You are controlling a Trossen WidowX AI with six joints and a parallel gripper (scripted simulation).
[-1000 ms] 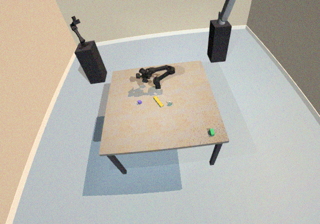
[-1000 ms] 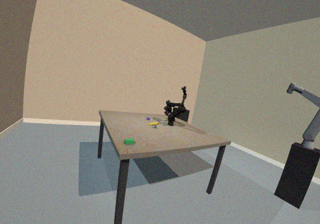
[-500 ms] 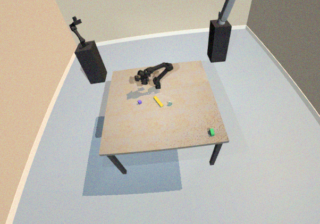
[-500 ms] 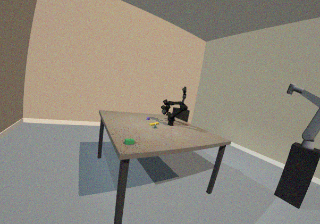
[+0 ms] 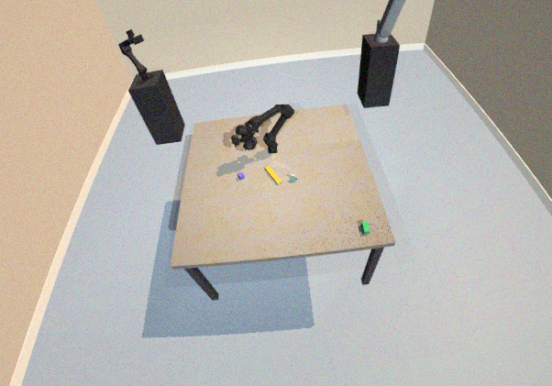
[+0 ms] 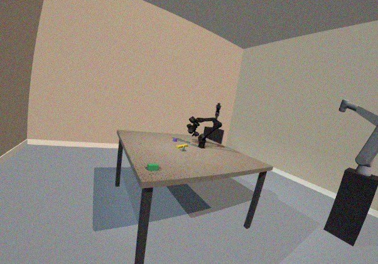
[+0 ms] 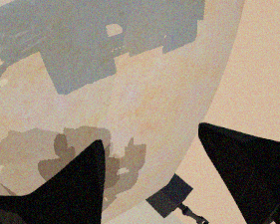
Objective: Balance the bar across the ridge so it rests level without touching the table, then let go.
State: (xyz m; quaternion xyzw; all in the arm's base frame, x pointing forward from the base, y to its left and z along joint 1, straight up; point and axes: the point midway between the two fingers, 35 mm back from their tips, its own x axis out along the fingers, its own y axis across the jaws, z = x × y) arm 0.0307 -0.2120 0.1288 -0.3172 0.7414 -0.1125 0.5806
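The yellow bar (image 5: pixel 273 175) (image 6: pixel 182 145) appears to lie on the table, slanted in the top view. The small teal piece (image 5: pixel 292 179) (image 6: pixel 183 149), seemingly the ridge, stands beside it, apart from the bar in the top view. My gripper (image 7: pixel 152 137) is open, with nothing between its fingers in the wrist view. It is above the back left part of the table, away from the bar. Bar and teal piece are outside the wrist view.
A small purple block (image 5: pixel 241 176) (image 6: pixel 174 140) lies left of the bar in the top view. A green block (image 5: pixel 365 227) (image 6: pixel 152 167) lies near a table corner. Two other arms stand on black pedestals (image 5: pixel 158 109) (image 5: pixel 378 72) beyond the table (image 5: pixel 229 228).
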